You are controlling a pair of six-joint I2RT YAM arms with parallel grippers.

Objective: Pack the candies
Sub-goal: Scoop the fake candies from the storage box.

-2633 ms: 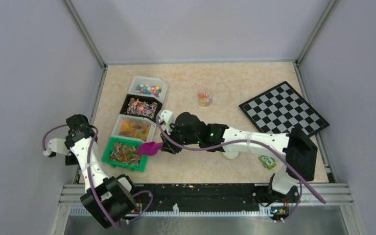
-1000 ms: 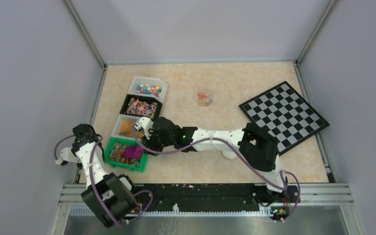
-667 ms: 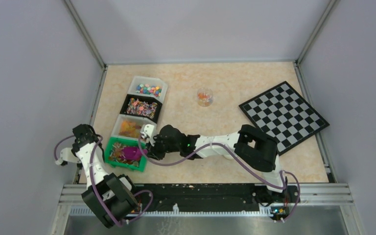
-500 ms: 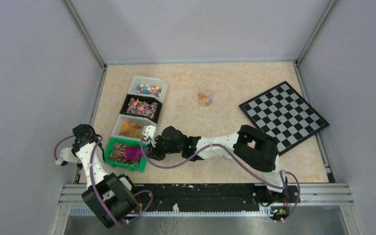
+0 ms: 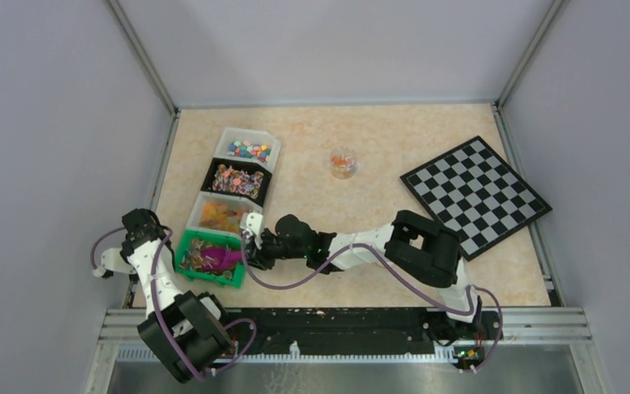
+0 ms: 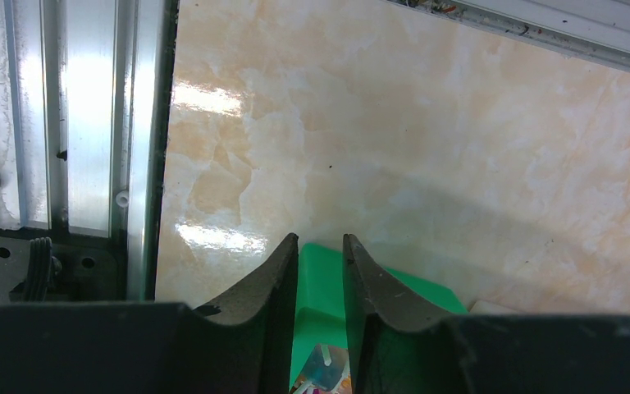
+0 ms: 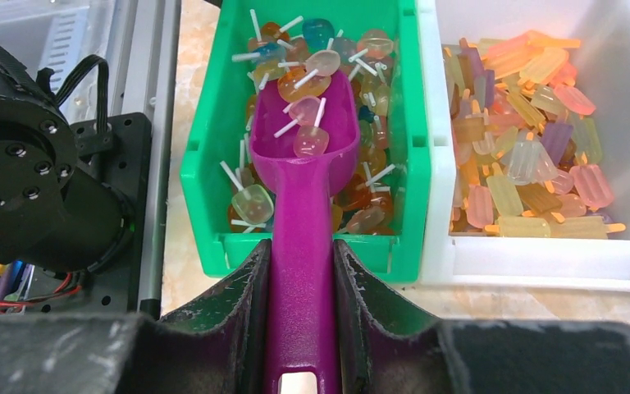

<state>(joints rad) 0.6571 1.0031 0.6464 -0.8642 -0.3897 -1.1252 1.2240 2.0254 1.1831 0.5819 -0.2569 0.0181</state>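
Note:
The candies (image 7: 369, 74) are small coloured pieces on white sticks that fill the green bin (image 7: 213, 148), at the front left of the table in the top view (image 5: 182, 246). My right gripper (image 7: 302, 246) is shut on the handle of the magenta scoop (image 7: 308, 148). The scoop's bowl lies in the green bin with several candies (image 7: 310, 135) in it. It also shows in the top view (image 5: 225, 258). My left gripper (image 6: 321, 240) is closed over the green bin's left wall (image 6: 316, 279); the left arm (image 5: 139, 226) stands beside the bin.
A white bin of ice-lolly-shaped candies (image 7: 533, 123) adjoins the green bin. Behind it stand a black bin (image 5: 236, 179) and a clear bin (image 5: 248, 149). A small clear cup (image 5: 343, 162) stands mid-table. A chessboard (image 5: 476, 193) lies at the right. The metal rail (image 6: 90, 123) runs by the left gripper.
My right arm has stretched left and lowered. The scoop went from beside the green bin into it and now holds candies. My left arm has shifted slightly toward the bin's left wall.

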